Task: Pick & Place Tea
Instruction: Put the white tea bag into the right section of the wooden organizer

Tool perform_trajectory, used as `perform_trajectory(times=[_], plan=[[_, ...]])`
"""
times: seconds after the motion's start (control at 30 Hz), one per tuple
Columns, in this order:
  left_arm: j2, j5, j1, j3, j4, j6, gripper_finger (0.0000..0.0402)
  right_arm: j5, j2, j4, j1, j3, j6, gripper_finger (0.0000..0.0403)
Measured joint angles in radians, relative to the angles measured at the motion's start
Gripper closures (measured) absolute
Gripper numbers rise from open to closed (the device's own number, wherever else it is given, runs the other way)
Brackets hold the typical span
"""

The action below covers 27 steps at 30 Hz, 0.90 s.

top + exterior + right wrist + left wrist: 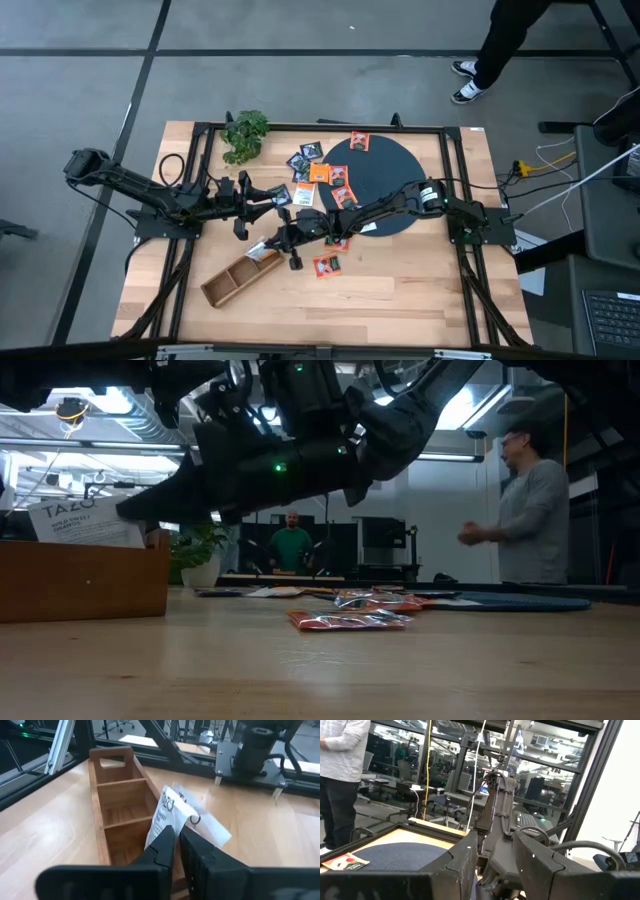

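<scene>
Over tray point(117, 810), right pincer point(178, 836) barely parted on white sachet point(172, 812)

One bench point(400, 285) carries one dark disc point(395, 185), one wooden tray point(235, 280) and one green plant point(245, 133). About ten tea sachets point(327, 265) show in the high view, most at the frame's centre; overlaps hide the exact count. Two arms carry one end effector each: left end effector point(285, 193), right end effector point(268, 247). Two people point(530, 510) stand in the low view.

White sachet point(172, 812) tilted in tray point(117, 810), others scattered point(335, 180)
</scene>
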Motion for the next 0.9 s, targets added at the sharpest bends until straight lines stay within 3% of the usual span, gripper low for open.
perform_trajectory(times=[0.67,0.8,0.9], plan=[[0.000,0.030,0.000,0.000,-0.033,-0.024,0.0276,0.023,-0.096,-0.060,0.002,0.000,0.054,0.0364],[-0.027,0.167,0.000,0.000,-0.179,-0.118,0.0277,0.024,-0.103,-0.151,0.013,0.001,0.054,0.0374],[-0.079,0.265,-0.002,0.027,-0.392,-0.234,0.0277,0.015,-0.142,-0.304,0.020,0.000,0.053,0.0385]])
